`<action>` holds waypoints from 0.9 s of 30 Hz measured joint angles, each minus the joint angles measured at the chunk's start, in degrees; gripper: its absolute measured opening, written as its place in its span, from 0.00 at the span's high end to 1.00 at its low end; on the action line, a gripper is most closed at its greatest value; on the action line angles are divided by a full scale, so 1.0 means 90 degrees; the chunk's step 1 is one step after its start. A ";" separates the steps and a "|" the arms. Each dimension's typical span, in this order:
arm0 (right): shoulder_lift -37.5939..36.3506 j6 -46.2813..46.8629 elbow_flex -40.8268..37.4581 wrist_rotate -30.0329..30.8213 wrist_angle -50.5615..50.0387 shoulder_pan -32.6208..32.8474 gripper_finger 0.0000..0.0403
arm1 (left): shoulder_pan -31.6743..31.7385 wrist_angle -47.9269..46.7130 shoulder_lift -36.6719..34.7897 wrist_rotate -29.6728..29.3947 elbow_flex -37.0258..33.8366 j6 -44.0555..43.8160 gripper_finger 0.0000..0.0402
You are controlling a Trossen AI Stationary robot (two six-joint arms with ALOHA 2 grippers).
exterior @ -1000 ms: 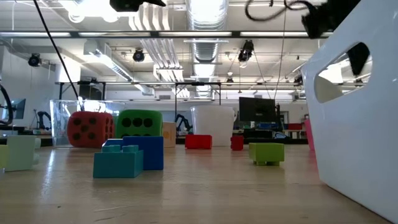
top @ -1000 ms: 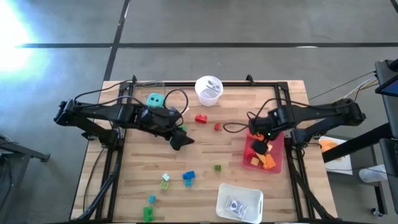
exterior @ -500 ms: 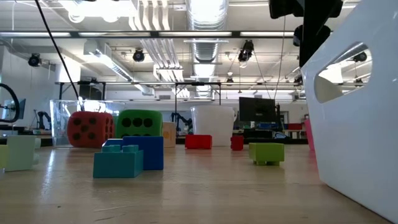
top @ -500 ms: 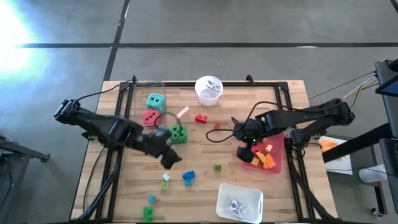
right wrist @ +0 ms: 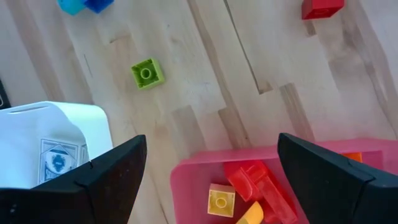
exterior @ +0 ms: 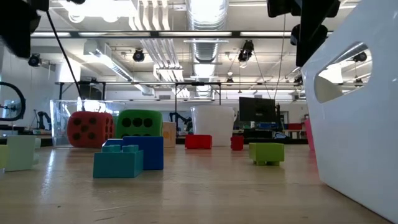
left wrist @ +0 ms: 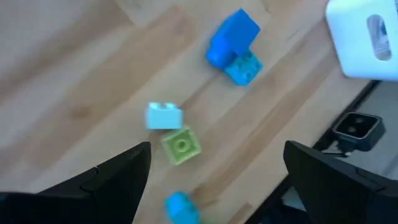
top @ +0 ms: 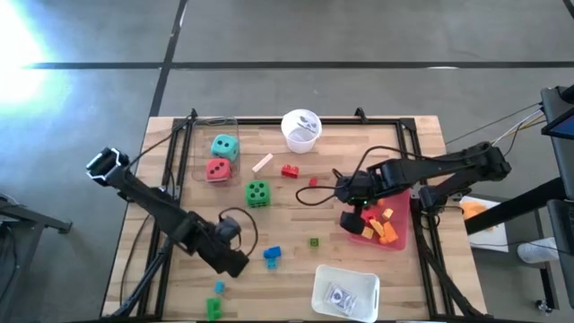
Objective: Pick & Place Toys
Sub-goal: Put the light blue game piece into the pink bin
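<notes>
Three dice lie far left: teal [top: 224, 146], red [top: 217, 169] and green [top: 257, 192]. Loose bricks rest on the wood: a red one [top: 290, 170], a blue and teal pair [top: 272, 256], a small green one [top: 313, 241]. My left gripper [top: 239, 264] hangs open above the near-left bricks, with a pale blue brick [left wrist: 164, 116] and a light green brick [left wrist: 181, 145] below it, untouched. My right gripper [top: 352, 222] stands open over the left rim of the pink tray [top: 401, 240], which holds red [right wrist: 255, 182] and yellow [right wrist: 221, 201] bricks.
A white cup [top: 301, 128] stands at the far edge. A white rectangular tray [top: 345, 292] sits at the near edge, right of centre, and looms large in the low view. More bricks [top: 213, 308] lie at the near left corner. Black frame rails run along both table sides.
My left gripper has swung from beside the dice toward the table's near edge and sunk lower, tipping further downward; the red and green dice now show uncovered. My right gripper shifted a little toward the table's left over the pink tray's rim, then stopped. Both stayed open.
</notes>
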 joint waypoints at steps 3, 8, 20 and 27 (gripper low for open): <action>-0.0028 0.0002 0.0000 0.0000 0.0000 0.0000 0.12 | -0.0055 0.0772 0.0000 0.0017 -0.0463 -0.0177 0.08; -0.0061 0.0002 -0.0002 -0.0005 0.0002 0.0000 0.12 | -0.0060 0.1015 0.0220 0.0210 -0.0932 -0.0298 0.08; -0.0063 0.0002 -0.0005 -0.0017 0.0002 0.0000 0.12 | -0.0035 0.1114 0.1326 0.0295 -0.0663 0.0892 0.08; -0.0063 0.0002 -0.0007 -0.0019 0.0003 0.0000 0.12 | 0.0084 0.1067 0.1506 0.0244 -0.0670 0.0911 0.08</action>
